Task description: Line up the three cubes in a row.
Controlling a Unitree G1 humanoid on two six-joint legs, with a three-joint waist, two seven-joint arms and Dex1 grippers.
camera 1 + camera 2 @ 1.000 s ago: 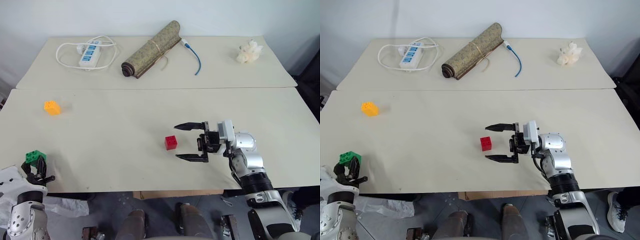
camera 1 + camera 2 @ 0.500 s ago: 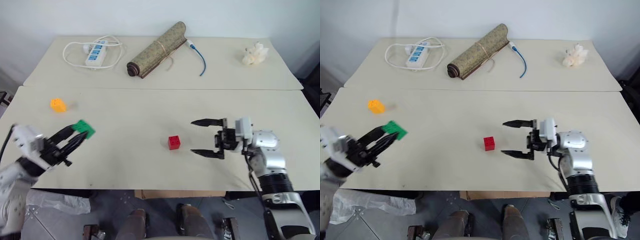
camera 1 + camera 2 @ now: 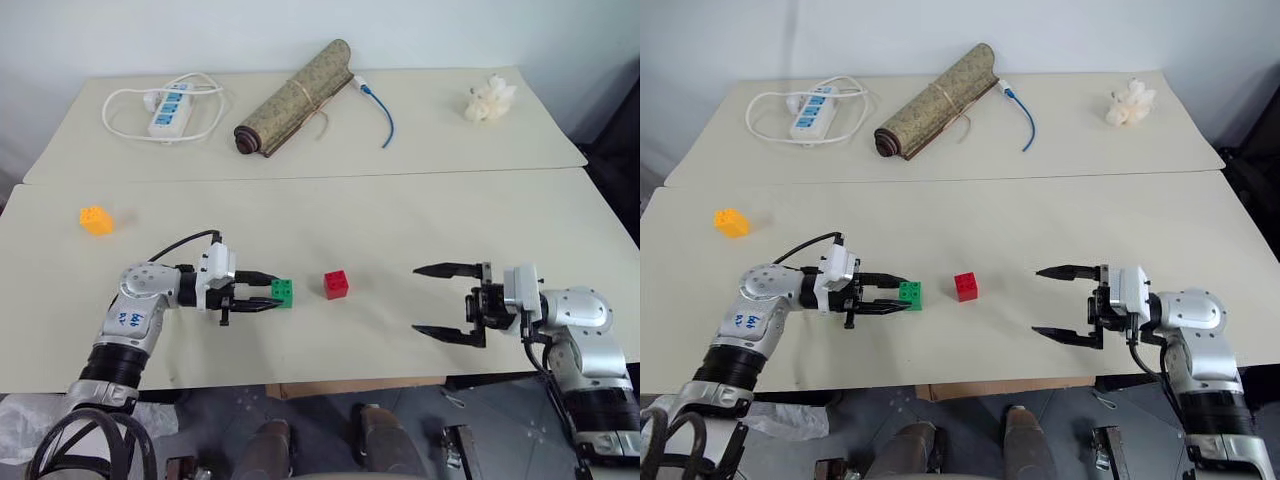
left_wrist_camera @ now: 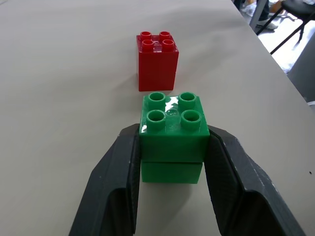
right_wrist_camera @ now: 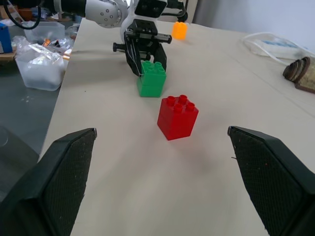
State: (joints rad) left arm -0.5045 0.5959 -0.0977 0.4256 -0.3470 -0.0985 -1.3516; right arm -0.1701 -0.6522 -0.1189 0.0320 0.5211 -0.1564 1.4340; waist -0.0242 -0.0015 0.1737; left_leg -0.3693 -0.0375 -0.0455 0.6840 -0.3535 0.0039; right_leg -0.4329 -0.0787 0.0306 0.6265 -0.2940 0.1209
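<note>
My left gripper [image 3: 272,297] is shut on the green cube [image 4: 172,132], holding it by two opposite sides with the studs up. The cube's base is at the tabletop, just left of the red cube [image 3: 337,285] with a small gap between them. The red cube stands upright near the middle of the near table. My right gripper [image 3: 416,299] is open with nothing between its fingers. It points at the red cube from the right, well clear of it. The yellow-orange cube [image 3: 96,220] sits alone at the far left of the near table.
On the far table lie a white power strip with its cord [image 3: 165,105], a rolled mat [image 3: 295,97], a blue cable [image 3: 385,122] and a lumpy white object [image 3: 490,100]. A seam [image 3: 420,174] divides the two tables. The near table's front edge [image 3: 330,382] runs just below both grippers.
My left arm swung in from the front left corner to the middle, carrying the green cube up beside the red one. My right gripper drew back to the right, still open.
</note>
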